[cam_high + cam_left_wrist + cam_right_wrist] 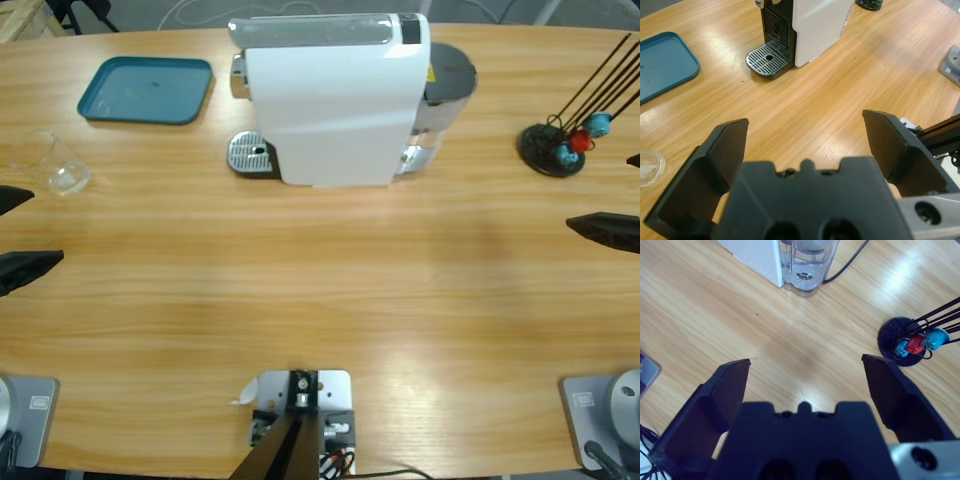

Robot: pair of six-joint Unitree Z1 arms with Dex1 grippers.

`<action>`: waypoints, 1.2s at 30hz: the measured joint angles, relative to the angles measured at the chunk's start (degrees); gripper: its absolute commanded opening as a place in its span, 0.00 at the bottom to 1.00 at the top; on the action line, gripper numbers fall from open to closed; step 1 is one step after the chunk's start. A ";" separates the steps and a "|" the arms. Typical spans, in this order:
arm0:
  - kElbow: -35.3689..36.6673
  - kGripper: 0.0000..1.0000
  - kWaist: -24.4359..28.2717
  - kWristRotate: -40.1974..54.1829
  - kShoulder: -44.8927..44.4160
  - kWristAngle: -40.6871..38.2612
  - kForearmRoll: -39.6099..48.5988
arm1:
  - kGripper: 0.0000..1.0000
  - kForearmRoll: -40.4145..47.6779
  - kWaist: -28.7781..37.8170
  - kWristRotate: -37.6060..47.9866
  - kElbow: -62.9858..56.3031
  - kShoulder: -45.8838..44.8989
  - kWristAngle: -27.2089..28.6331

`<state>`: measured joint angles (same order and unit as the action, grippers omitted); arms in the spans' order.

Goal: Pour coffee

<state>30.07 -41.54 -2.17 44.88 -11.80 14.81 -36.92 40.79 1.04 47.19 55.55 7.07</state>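
A small clear tumbler (62,170) stands near the table's left edge, and it shows at the left edge of the left wrist view as the tumbler (647,167). No coffee is visible in it or anywhere else. The white coffee machine (335,100) stands at the back middle, its metal drip grate (252,153) bare. My left gripper (25,232) is open just in front of the tumbler and holds nothing; the left wrist view looks past it (805,135) toward the grate (769,59). My right gripper (615,195) is open at the right edge, also holding nothing (805,375).
A teal tray (147,90) lies at the back left. A black capsule stand (555,148) with thin rods and blue and red capsules stands at the back right, close to my right gripper. The machine's clear water tank (807,265) has a cable behind it.
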 measured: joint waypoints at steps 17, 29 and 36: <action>2.52 1.00 -0.02 -1.57 2.68 0.00 -0.24 | 1.00 0.00 0.01 0.00 0.00 0.00 0.00; 24.51 1.00 0.58 -17.96 29.30 0.03 -2.64 | 1.00 0.00 0.15 0.00 0.00 -0.38 0.00; 31.91 0.89 2.94 -34.24 41.32 -1.41 -6.53 | 1.00 0.00 0.18 0.00 -0.01 -0.53 0.00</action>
<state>61.97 -38.61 -36.41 86.20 -13.22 8.28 -36.92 40.97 1.04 47.19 55.02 7.07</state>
